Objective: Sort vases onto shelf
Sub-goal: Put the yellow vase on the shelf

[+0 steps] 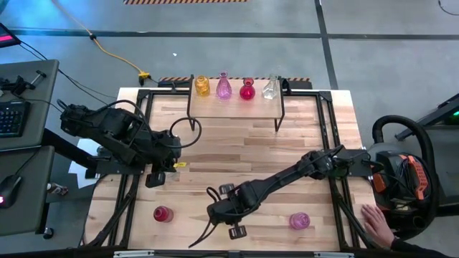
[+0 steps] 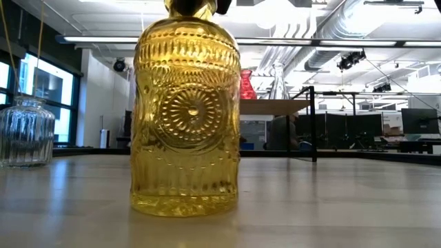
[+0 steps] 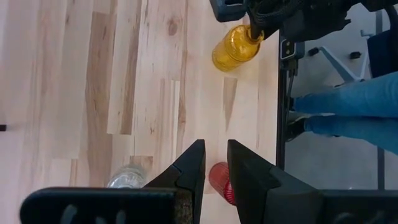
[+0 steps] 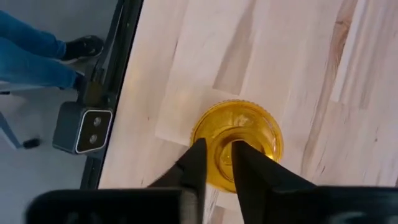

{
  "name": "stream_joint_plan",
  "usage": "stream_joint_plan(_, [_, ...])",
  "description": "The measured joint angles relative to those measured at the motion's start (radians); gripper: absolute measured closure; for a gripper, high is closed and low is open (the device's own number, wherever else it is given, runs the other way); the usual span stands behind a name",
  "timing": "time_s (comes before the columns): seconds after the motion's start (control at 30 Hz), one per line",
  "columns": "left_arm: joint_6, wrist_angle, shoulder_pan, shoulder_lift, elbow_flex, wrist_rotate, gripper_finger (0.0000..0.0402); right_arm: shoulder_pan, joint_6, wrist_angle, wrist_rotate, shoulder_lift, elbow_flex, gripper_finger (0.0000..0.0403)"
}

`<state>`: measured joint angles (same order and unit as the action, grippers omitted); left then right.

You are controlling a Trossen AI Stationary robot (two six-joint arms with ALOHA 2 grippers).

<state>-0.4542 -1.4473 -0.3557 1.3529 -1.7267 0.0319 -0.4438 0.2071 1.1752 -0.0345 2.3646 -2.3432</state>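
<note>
The shelf (image 1: 237, 107) stands at the table's far edge and carries a yellow (image 1: 202, 86), a pink (image 1: 224, 87), a red (image 1: 247, 89) and a clear vase (image 1: 270, 88). My right gripper (image 4: 217, 158) is near the table's near edge, shut on a second yellow vase (image 2: 186, 117), which the arm hides in the high view. A red vase (image 1: 163, 213) and a pink vase (image 1: 300, 221) stand near the near edge. A clear vase (image 2: 24, 131) stands on the table too. My left gripper (image 3: 214, 165) hovers over the left side with a narrow gap between its fingers, touching nothing. My right gripper pinches the yellow vase's narrow neck (image 4: 219, 149) between its two fingers, coming from above and pointing down. The vase is upright, with its base (image 2: 185, 207) on the table top.
A person sits at the table's right near corner, a hand (image 1: 376, 222) by the edge and legs in jeans (image 3: 348, 112) beside the table. Black frame rails (image 1: 333, 143) run along both sides. Bare wood lies between the shelf and the arms.
</note>
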Motion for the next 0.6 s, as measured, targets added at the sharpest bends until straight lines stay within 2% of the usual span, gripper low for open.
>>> stream_joint_plan(0.1, [0.004, 0.000, 0.000, 0.000, 0.000, 0.000, 0.0341, 0.004, 0.020, 0.008, 0.001, -0.002, 0.000, 0.0392])
stream_joint_plan(0.6, [0.020, 0.000, -0.001, 0.000, 0.000, 0.000, 0.0341, 0.011, 0.089, 0.024, 0.005, -0.006, -0.011, 0.0400])
